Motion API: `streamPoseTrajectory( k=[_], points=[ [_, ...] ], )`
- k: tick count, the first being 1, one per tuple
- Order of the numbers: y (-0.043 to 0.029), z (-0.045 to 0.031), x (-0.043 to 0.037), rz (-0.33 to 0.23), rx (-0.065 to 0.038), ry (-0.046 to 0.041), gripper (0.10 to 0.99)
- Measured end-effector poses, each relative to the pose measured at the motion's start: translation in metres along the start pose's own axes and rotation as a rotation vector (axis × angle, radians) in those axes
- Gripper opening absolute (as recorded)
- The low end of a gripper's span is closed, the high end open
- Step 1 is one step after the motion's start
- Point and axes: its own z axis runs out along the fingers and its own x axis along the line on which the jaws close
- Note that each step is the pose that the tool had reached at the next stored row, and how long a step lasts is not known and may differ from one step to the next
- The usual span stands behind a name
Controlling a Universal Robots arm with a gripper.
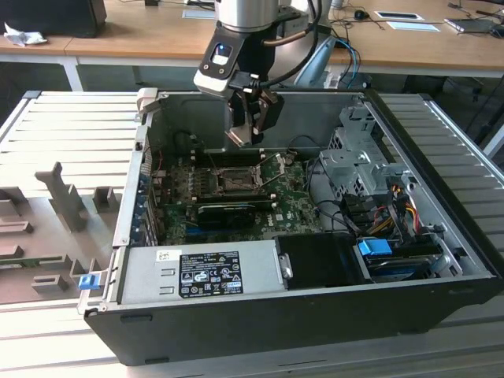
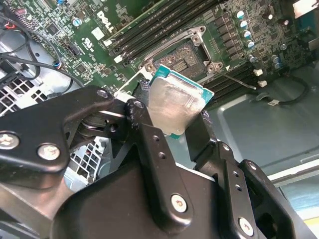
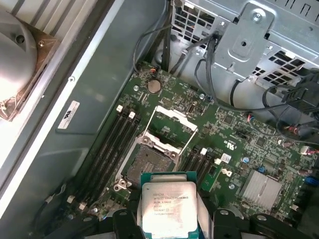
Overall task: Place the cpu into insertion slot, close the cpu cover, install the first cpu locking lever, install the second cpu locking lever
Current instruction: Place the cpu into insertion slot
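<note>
My gripper hangs inside the open computer case, above the green motherboard. It is shut on the cpu, a flat square chip with a silver-grey top and green edge, held by two opposite sides between the black fingers. In the first wrist view the cpu sits between the fingers, a little short of the insertion slot. The slot is a dark square socket with a metal rim and lies bare. The cpu cover, a silvery frame, is swung up on the slot's far side.
A grey power supply and a black box fill the case's front. A metal drive cage with cables stands on the exterior view's right. Long black memory slots flank the socket. A grey fixture stands outside the case.
</note>
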Motion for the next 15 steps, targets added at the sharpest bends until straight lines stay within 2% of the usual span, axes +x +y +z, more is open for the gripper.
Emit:
streamPoseTrajectory(
  k=[5, 15],
  points=[
    [-0.0005, 0.0051, -0.0001, 0.001, 0.0, -0.0001, 0.533],
    [-0.0009, 0.0096, -0.0002, 0.001, 0.0, -0.0002, 0.533]
  ],
)
